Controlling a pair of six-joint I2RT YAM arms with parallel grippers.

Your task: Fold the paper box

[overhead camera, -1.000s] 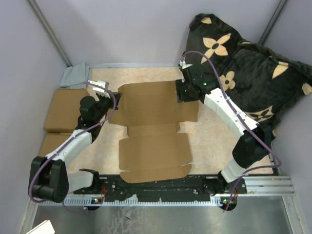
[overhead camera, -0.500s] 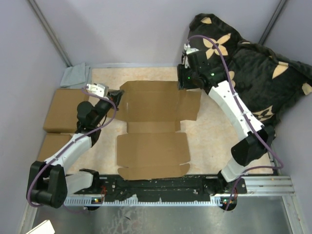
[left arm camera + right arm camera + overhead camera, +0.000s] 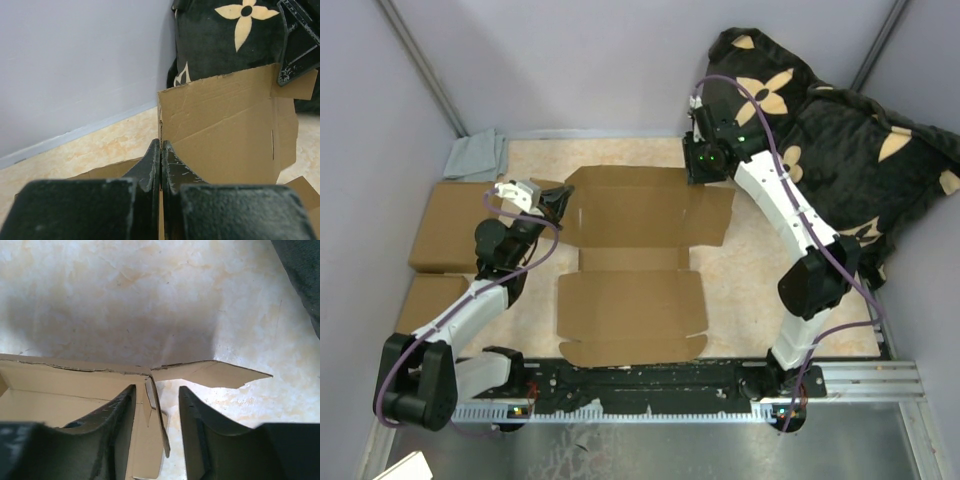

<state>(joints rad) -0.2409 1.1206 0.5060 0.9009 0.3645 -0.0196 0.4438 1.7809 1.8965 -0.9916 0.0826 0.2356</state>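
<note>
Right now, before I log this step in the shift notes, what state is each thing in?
paper box: mostly unfolded, near panel flat, far end lifted
left gripper: shut on the paper box's left edge
right gripper: open, straddling a raised flap
far cardboard block, near cardboard block: lying flat at left
grey cloth: crumpled, far left corner
black flower-print blanket: bunched up, far right

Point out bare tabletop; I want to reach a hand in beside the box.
Free: marbled tabletop between paper box and right arm; far strip along the back wall. Crowded: left, with cardboard blocks, left arm.
</note>
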